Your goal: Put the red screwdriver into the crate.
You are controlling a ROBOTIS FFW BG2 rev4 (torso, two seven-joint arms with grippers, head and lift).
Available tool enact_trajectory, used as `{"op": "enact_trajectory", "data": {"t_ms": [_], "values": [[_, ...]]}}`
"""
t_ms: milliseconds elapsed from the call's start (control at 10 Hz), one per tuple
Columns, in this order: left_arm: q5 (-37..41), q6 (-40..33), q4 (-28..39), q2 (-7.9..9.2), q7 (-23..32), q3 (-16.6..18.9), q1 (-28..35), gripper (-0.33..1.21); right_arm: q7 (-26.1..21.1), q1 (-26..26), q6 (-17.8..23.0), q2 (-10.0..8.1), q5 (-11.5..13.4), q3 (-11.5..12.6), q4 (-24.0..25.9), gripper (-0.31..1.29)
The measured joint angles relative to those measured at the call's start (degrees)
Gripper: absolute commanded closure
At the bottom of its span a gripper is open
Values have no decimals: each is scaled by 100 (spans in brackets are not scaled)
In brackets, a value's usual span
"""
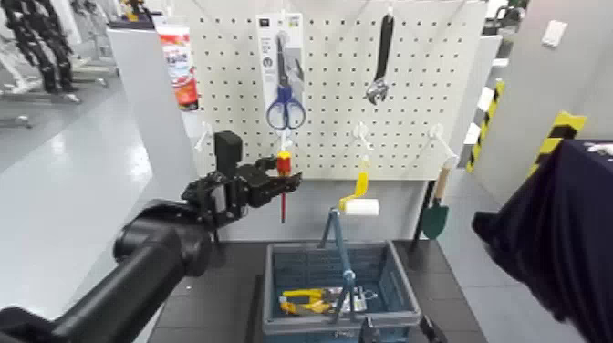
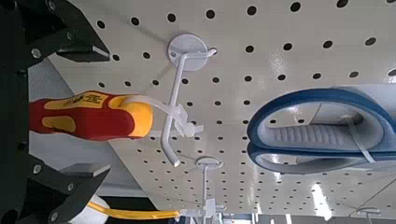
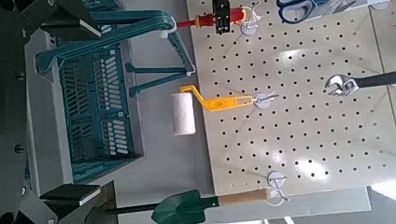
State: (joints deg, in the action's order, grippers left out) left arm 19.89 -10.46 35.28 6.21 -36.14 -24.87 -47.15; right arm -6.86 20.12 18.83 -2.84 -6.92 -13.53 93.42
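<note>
Left pincer (image 1: 274,181) around red screwdriver (image 1: 283,175) at pegboard (image 1: 410,82).

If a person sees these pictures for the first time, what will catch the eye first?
Most striking is the left gripper at the white pegboard, closing on the red screwdriver, which hangs upright just below the blue scissors. Next comes the crate on the dark table below, its tall handle raised and yellow-handled pliers lying inside.

White pegboard panel (image 1: 337,91) against pale walls, glossy grey floor (image 1: 64,173), yellow-black hazard stripes (image 1: 558,132).
</note>
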Motion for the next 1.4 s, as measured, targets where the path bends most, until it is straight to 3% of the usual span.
{"op": "enact_trajectory", "data": {"t_ms": [300, 900, 1400], "values": [[110, -40, -28, -14, -32, 37, 8, 119, 1, 1, -1, -7, -3, -8, -2, 14], [225, -106, 31, -23, -121, 52, 92, 119, 9, 8, -3, -7, -20, -8, -8, 14], [174, 584, 1421, 150, -80, 242, 644, 119, 9, 34, -38, -15, -20, 18, 1, 14]]}}
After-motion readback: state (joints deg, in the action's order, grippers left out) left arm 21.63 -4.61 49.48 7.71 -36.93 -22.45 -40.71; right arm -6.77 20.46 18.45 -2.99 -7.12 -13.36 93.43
